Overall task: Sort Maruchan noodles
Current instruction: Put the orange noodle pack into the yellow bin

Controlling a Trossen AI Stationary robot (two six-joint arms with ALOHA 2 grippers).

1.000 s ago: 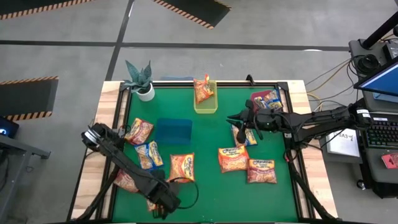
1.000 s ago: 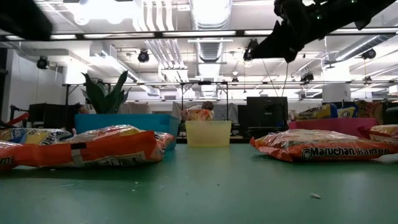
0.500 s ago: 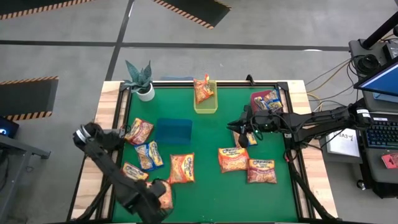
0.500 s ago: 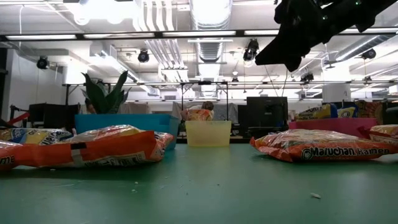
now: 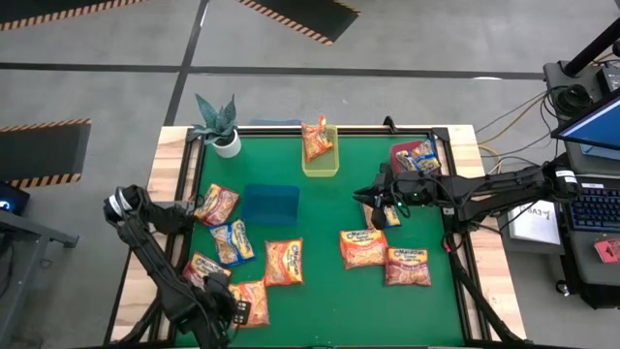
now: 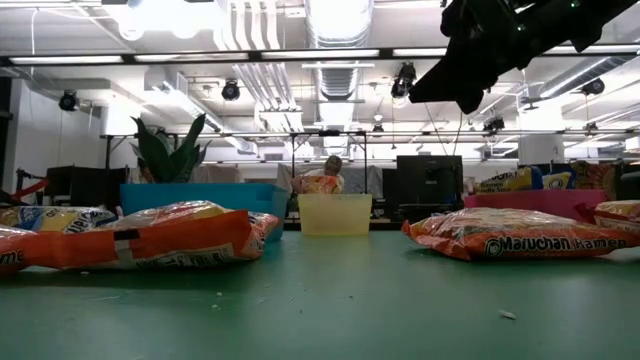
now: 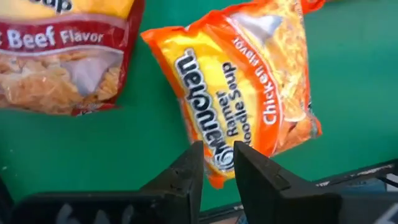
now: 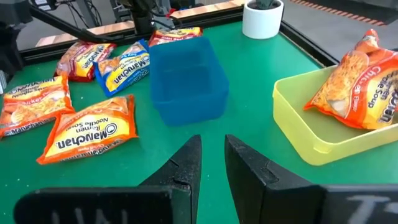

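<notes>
Because the packets are sorted by colour, three bins stand on the desk (image 5: 320, 291): blue bin (image 5: 269, 205), yellow bin (image 5: 321, 160) holding one orange packet (image 5: 316, 141), red bin (image 5: 415, 155) with packets too. The left gripper (image 7: 216, 167) hangs at the near left edge directly over a chicken packet (image 7: 245, 87), jaws slightly parted and grasping nothing. The right gripper (image 8: 212, 152) hovers mid-desk, raised, jaws narrowly apart and empty. Other packets lie loose on the green surface.

surface: green table mat (image 5: 320, 301), wood-edged | on it: blue bin (image 5: 269, 205), yellow bin (image 5: 321, 162), red bin (image 5: 399, 153), potted plant (image 5: 219, 124), loose Maruchan noodles packets (image 5: 364, 248)
</notes>
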